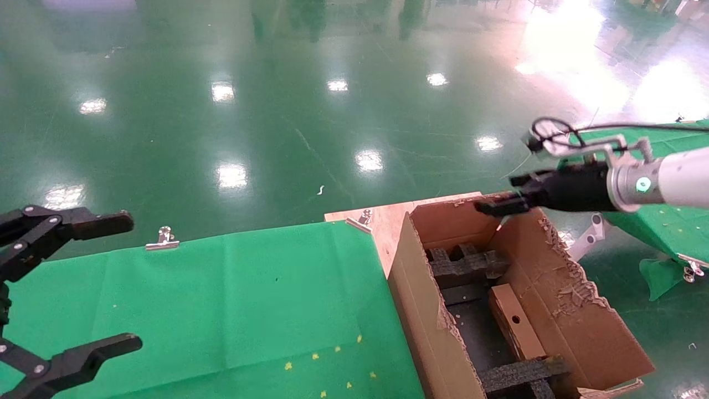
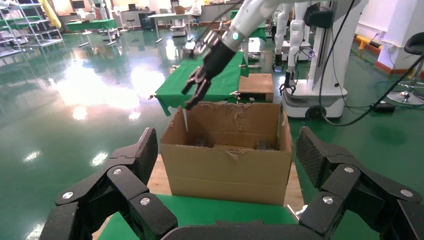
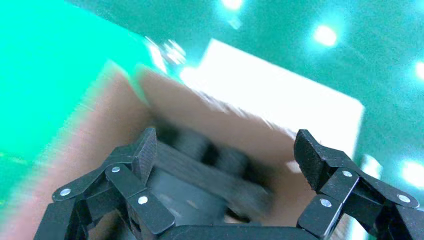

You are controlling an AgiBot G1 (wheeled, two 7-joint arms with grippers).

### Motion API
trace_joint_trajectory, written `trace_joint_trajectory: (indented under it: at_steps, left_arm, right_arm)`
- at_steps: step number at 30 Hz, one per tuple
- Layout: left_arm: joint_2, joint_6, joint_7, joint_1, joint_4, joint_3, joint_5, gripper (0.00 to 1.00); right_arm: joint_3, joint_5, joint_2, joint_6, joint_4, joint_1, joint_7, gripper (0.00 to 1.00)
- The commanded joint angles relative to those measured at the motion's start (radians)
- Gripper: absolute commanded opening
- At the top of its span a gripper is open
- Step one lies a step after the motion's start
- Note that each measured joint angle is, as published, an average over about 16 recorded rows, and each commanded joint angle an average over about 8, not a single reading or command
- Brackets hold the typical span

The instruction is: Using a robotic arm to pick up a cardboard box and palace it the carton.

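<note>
The carton (image 1: 559,310) stands open on a wooden board, with ragged flaps and black foam inserts (image 1: 468,266) inside. The small cardboard box (image 1: 515,324), with a round hole, lies inside it along the right wall. My right gripper (image 1: 498,194), on the white arm with the green ring, hovers open and empty over the carton's far edge. It also shows in the left wrist view (image 2: 192,95), above the carton (image 2: 227,165). In the right wrist view the right gripper (image 3: 225,145) looks down at the foam (image 3: 200,165). My left gripper (image 1: 130,282) is open at the far left, away from the carton.
A green cloth table (image 1: 221,305) with metal clips (image 1: 163,238) lies left of the carton. The wooden board (image 1: 388,216) sticks out behind it. A second green table (image 1: 664,221) stands at the right. Other robots (image 2: 320,50) stand behind it.
</note>
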Motion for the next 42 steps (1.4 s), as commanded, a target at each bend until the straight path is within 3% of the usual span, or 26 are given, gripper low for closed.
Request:
trace_joint_trajectory:
  at_steps: [1, 9, 17, 42]
  left_arm:
    - [0.0, 0.0, 0.0, 0.0, 0.0, 0.0, 0.0, 1.0]
    - [0.0, 0.0, 0.0, 0.0, 0.0, 0.0, 0.0, 1.0]
    - [0.0, 0.0, 0.0, 0.0, 0.0, 0.0, 0.0, 1.0]
    - [0.0, 0.0, 0.0, 0.0, 0.001, 0.0, -0.001, 1.0]
  right_arm:
    - [0.018, 0.026, 0.022, -0.024, 0.049, 0.024, -0.003, 1.0]
    - [0.062, 0.101, 0.065, -0.103, 0.141, 0.04, -0.044, 1.0]
    - [0.086, 0.093, 0.055, -0.099, 0.138, 0.013, -0.04, 1.0]
    - [0.562, 0.118, 0.018, -0.275, 0.381, -0.3, -0.121, 1.0]
